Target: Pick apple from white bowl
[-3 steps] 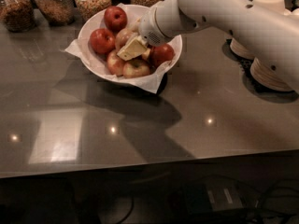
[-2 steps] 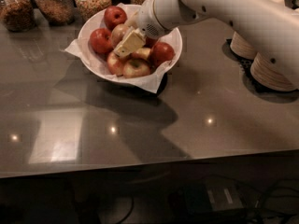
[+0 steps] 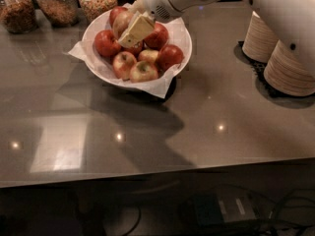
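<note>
The white bowl (image 3: pixel 96 67), lined with crinkled white paper, stands at the back of the grey table and holds several apples. The apple (image 3: pixel 121 22), large, dull brownish-red with a pale tan sheen, is at the top of the pile, raised a little above the others. My gripper (image 3: pixel 128 35) reaches in from the upper right on a white arm and is shut on that apple. One pale yellow finger (image 3: pixel 139 29) lies against the apple's right side; the other is hidden. Bright red apples (image 3: pixel 106 43) lie around and below it.
Three glass jars (image 3: pixel 57 4) of dry food stand behind the bowl at the back left. Stacks of tan paper bowls (image 3: pixel 290 68) stand on a black mat at the right. The table's front edge (image 3: pixel 157 173) runs across the lower picture.
The gripper has moved up and back from low among the apples to the top of the pile. The brownish-red apple has risen with it.
</note>
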`<action>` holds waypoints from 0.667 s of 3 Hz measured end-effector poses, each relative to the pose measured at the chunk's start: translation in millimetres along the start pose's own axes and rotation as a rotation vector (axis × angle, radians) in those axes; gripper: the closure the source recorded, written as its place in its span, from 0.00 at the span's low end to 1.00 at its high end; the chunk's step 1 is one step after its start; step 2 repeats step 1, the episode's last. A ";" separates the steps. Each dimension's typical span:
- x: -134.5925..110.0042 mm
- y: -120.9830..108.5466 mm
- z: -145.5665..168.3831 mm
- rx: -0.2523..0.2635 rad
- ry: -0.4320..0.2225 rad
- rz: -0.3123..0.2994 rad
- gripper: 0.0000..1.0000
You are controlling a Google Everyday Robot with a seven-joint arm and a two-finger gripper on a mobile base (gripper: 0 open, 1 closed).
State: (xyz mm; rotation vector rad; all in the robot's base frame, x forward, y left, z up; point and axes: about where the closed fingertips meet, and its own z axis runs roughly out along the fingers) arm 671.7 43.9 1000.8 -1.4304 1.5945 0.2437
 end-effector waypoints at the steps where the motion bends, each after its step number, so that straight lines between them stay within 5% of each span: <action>1: -10.8 -5.5 -28.4 -0.028 -0.032 -0.008 1.00; 2: -10.8 -5.5 -28.4 -0.028 -0.032 -0.008 1.00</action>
